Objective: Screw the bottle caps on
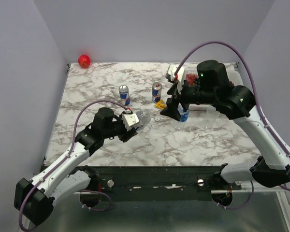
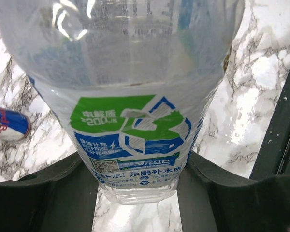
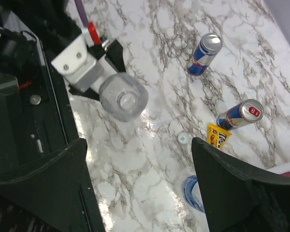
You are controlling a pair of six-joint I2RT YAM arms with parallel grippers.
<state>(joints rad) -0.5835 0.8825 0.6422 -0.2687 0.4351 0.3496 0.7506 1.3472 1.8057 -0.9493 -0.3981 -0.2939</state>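
Right end effector [image 3: 137, 145] hovers (spread wide).

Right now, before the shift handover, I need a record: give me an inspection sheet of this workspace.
Surface: marble table, no spill seen.
Job's things: one bottle in left gripper; second bottle below right gripper; whitish cap loose on table.
Clutter: two cans, yellow packet, red ball.
Grippers: left shut on bottle; right open.
Cables: purple cables loop off both arms.
Surroundings: plain walls.
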